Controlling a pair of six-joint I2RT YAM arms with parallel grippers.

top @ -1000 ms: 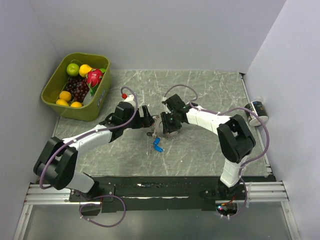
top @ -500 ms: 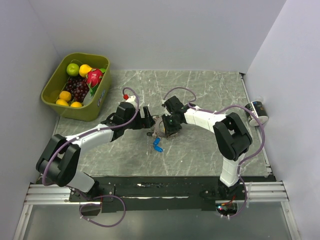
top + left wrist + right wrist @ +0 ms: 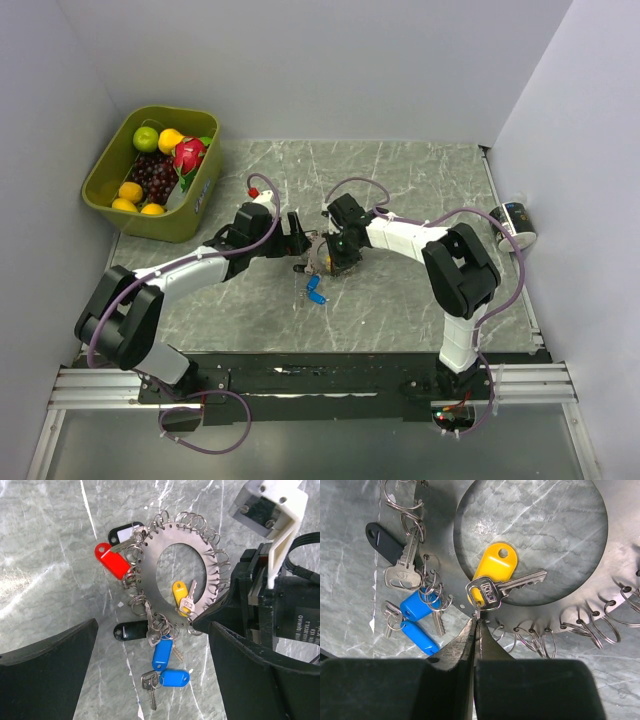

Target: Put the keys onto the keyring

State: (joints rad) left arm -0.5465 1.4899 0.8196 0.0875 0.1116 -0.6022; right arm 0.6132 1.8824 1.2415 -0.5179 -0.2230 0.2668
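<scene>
My wrist view shows my right claw (image 3: 475, 624) pinched closed at the yellow key (image 3: 492, 567), a blur from above. My left claw (image 3: 152, 627) gapes empty over the keyring (image 3: 148, 557).

A grey marble-patterned table (image 3: 430, 180) is shown. Near its middle a flat silvery keyring (image 3: 150, 555) is laid, with keys (image 3: 112, 560) tagged red, black and blue spread along its rim and a yellow-tagged key (image 3: 180, 592) lying inside its hole. A green basket (image 3: 195, 200) of fruit is set at the far left corner.

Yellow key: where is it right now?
In the right wrist view the yellow key lies inside the central hole of the keyring, against its near rim, just ahead of the shut right pincer; blue keys lie to its left.
</scene>
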